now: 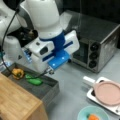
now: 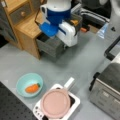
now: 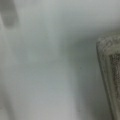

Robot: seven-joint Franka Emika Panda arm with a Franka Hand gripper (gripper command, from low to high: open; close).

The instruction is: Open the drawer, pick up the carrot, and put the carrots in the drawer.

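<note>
The grey drawer [image 1: 48,91] [image 2: 51,47] stands pulled out from the wood-topped cabinet [image 1: 17,102] [image 2: 26,26] in both front views. My gripper [image 1: 51,71] [image 2: 65,45] hovers just past the drawer's open front end, its fingers mostly hidden under the white and blue hand. The small orange carrot [image 1: 93,117] [image 2: 32,88] lies in a teal bowl [image 1: 83,113] [image 2: 23,80], well away from the gripper. In the wrist view only bare table and a grey speckled rim [image 3: 110,75] at the right show.
A yellow bumpy vegetable [image 1: 18,73] and a green vegetable [image 1: 34,80] lie inside the drawer. A white cooktop [image 1: 90,96] [image 2: 37,111] carries a pink pan [image 1: 108,92] [image 2: 55,103] beside the bowl. A toaster oven [image 1: 100,45] [image 2: 107,92] stands behind.
</note>
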